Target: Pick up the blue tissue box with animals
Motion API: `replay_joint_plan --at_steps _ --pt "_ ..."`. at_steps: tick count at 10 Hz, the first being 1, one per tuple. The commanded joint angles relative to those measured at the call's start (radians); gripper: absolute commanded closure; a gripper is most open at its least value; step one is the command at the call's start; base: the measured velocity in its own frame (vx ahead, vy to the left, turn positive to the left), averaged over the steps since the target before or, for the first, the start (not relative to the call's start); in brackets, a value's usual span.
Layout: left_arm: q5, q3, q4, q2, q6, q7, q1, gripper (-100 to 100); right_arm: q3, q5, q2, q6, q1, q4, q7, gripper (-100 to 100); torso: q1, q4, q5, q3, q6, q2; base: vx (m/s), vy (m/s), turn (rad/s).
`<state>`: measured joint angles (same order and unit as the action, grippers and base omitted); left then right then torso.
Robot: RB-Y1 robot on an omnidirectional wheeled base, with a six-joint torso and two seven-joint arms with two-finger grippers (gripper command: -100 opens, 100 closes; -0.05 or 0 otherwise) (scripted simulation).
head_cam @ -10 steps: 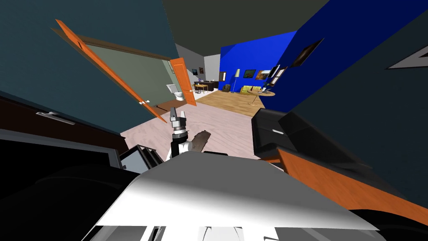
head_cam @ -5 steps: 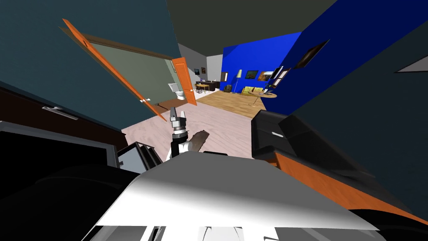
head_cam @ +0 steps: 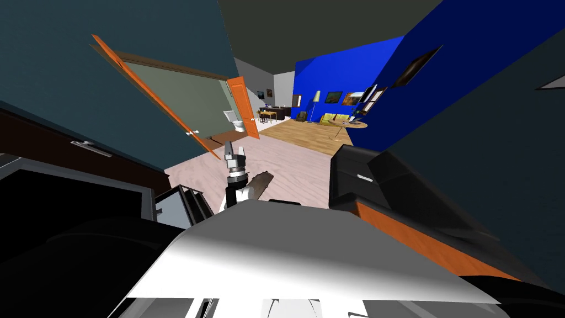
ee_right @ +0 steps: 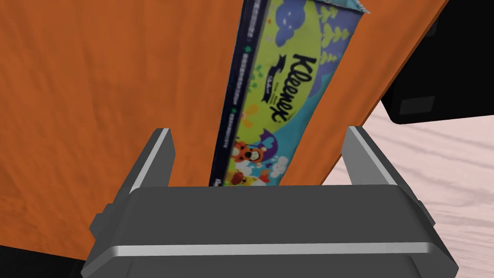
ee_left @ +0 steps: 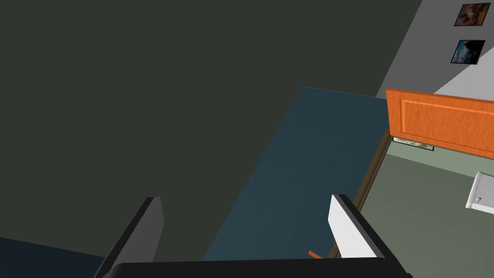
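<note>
An orange worktop is seen spread beneath the right tool. Pale wooden floor is visible beyond its edge, and a black block stands near that edge. On the worktop the tissue box is found, blue and green and printed with cartoon animals, clouds and the word Kleenex. One dark narrow side of it is also shown. The box is laid lengthwise away from the tool, and its near end is hidden behind the tool's dark body. It is placed between the right tool's two fingers, which are held wide apart, and neither finger is seen touching it. The left tool is held up in front of the chest, over the pale floor, and its fingers are likewise spread apart.
</note>
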<state>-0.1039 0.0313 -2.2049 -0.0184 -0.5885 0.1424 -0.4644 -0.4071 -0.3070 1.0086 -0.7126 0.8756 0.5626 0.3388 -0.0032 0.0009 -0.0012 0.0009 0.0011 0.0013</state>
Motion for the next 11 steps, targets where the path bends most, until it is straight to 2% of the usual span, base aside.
replay_joint_plan --at_steps 1,2,3,4,5,6,7,8,9,10,11 --pt "0.0 0.0 0.0 0.0 0.0 0.0 0.0 0 -0.019 -0.012 -0.037 0.008 -0.028 0.029 0.008 -100 0.0 0.0 0.0 0.0 0.0 0.0 -0.026 -0.088 0.046" --pt "0.0 0.0 0.0 0.0 0.0 0.0 0.0 0 -0.013 -0.009 -0.026 0.008 -0.023 0.011 0.004 -100 -0.002 0.0 0.0 0.001 0.0 0.002 -0.017 -0.057 0.026" --pt "0.0 0.0 0.0 0.0 0.0 0.0 0.0 0 -0.015 -0.01 -0.03 0.009 -0.026 0.012 0.005 0 0.0 0.0 0.0 0.001 0.0 0.002 -0.001 -0.009 -0.001" --pt "0.0 0.0 0.0 0.0 0.0 0.0 0.0 0 -0.007 0.04 -0.058 0.059 0.023 0.062 0.018 -100 0.003 0.0 0.001 0.001 0.0 0.001 -0.133 -0.042 0.328" --pt "0.0 0.0 0.0 0.0 0.0 0.0 0.001 0 -0.007 0.057 -0.058 0.072 0.023 0.091 0.018 -100 0.002 0.001 0.001 0.004 -0.001 0.007 -0.146 -0.039 0.475" --pt "0.0 0.0 0.0 0.0 0.0 0.0 0.001 0 0.0 0.095 -0.087 0.128 0.072 0.157 0.03 -100 0.002 0.002 0.001 0.005 -0.001 0.008 -0.181 -0.073 0.491" --pt "0.0 0.0 0.0 0.0 0.0 0.0 0.001 0 0.0 0.124 -0.087 0.135 0.072 0.17 0.03 -100 0.0 0.002 0.0 0.006 -0.001 0.011 -0.161 -0.063 0.415" --pt "0.0 0.0 0.0 0.0 0.0 0.0 0.001 0 0.007 0.154 -0.116 0.167 0.114 0.199 0.043 -100 -0.001 0.003 0.0 0.006 -0.001 0.011 -0.179 -0.043 0.379" --pt "0.0 0.0 0.0 0.0 0.0 0.0 0.001 0 0.007 0.186 -0.116 0.187 0.121 0.222 0.043 -100 0.0 0.003 0.001 0.007 0.0 0.012 -0.172 -0.029 0.417" --pt "0.0 0.0 0.0 0.0 0.0 0.0 0.001 0 0.007 0.191 -0.116 0.198 0.121 0.249 0.043 -100 0.001 0.003 0.0 0.007 -0.001 0.011 -0.078 -0.007 0.141" --pt "0.0 0.0 0.0 0.0 0.0 0.0 0.0 0 0.015 0.233 -0.145 0.241 0.17 0.29 0.056 -100 0.001 0.002 0.0 0.004 0.001 0.007 -0.116 -0.001 0.388"
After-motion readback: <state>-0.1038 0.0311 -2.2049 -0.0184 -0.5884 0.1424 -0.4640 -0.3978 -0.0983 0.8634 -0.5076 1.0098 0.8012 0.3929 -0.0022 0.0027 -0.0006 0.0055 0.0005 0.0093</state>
